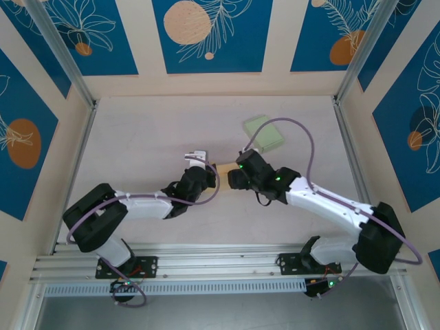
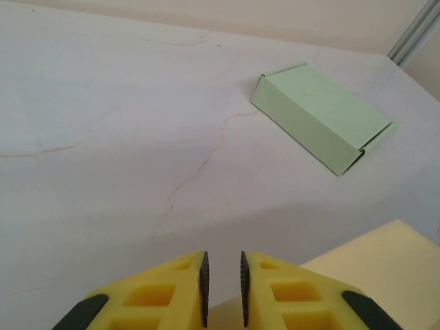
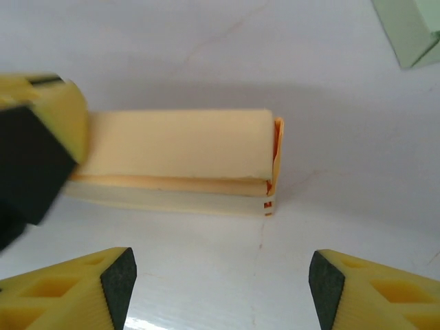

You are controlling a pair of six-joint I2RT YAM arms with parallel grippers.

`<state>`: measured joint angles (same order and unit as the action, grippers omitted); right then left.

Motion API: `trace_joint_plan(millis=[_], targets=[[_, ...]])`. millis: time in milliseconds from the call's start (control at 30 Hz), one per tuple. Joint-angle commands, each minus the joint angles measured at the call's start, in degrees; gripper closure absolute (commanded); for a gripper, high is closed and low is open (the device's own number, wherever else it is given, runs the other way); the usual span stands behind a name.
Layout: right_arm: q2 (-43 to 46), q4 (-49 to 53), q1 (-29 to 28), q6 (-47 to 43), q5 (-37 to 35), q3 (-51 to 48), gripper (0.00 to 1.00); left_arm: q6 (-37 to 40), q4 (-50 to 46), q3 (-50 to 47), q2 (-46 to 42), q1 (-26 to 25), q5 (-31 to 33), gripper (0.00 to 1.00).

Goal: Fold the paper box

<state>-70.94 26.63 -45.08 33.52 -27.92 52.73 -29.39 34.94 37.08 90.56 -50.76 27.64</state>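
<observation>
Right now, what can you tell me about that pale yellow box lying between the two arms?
The pale yellow paper box looks like thin card, long and low, lying flat on the white table. It is mostly folded shut; one end flap, orange inside, stands slightly ajar. The left pincer, nearly closed, appears to pinch the opposite end. The right pincer hangs open just in front, not touching it.
</observation>
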Motion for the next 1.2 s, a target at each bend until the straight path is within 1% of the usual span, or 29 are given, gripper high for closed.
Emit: trace_joint_plan(millis=[0,100,200,267,333,400,467,500,600,667,800,933,1067,1167], targets=[[1.96,-0.97,5.06,3.05,7.47,-0.93,0.30,-0.12,-11.08,-2.91,4.40,-1.27,-3.04,0.78],[-0.21,-4.96,11.31,4.16,16.10,-1.60,0.30,-0.18,-11.57,-2.98,4.10,-1.35,-3.03,0.78],[-4.24,-10.01,15.49,3.27,23.97,-1.27,0.30,-0.22,-12.12,-3.20,3.65,-1.46,-3.13,0.78],[-7.61,-12.76,16.91,2.52,27.62,-0.76,0.31,-0.46,-12.39,-3.23,3.64,-1.54,-3.06,0.78],[-11.28,-13.43,17.76,1.65,29.42,0.15,0.36,-0.67,-12.35,-3.35,3.60,-1.53,-3.12,0.78],[-13.26,-15.31,18.16,1.42,31.92,-0.73,0.37,-0.92,-12.35,-3.25,3.82,-1.53,-3.33,0.78],[-13.97,-18.35,18.38,2.04,34.39,-3.32,0.42,-0.97,-12.36,-3.09,4.10,-1.61,-3.46,0.78],[-13.99,-19.34,18.41,2.56,34.83,-4.76,0.46,-1.07,-12.27,-3.11,4.30,-1.62,-3.38,0.78],[-12.87,-22.77,18.44,3.87,35.19,-9.77,0.53,-1.58,-11.93,-3.24,4.36,-1.62,-3.15,0.78],[-11.78,-25.32,18.38,4.55,35.22,-13.28,0.60,-2.11,-11.45,-3.81,3.97,-1.59,-3.05,0.78],[-9.62,-27.18,17.80,5.15,33.22,-18.01,0.60,-3.16,-9.12,-6.06,2.58,-1.62,-2.86,0.78],[-6.93,-28.30,16.23,4.81,29.89,-21.43,0.60,-3.40,-4.53,-9.18,1.05,-1.96,-3.39,0.78],[-4.64,-28.30,13.80,4.88,25.82,-24.49,0.59,-0.98,-1.14,-11.34,-0.45,-2.86,-4.89,0.75],[-2.71,-27.72,12.62,5.81,24.34,-26.54,0.58,0.46,1.42,-13.48,-0.92,-3.27,-5.69,0.74]])
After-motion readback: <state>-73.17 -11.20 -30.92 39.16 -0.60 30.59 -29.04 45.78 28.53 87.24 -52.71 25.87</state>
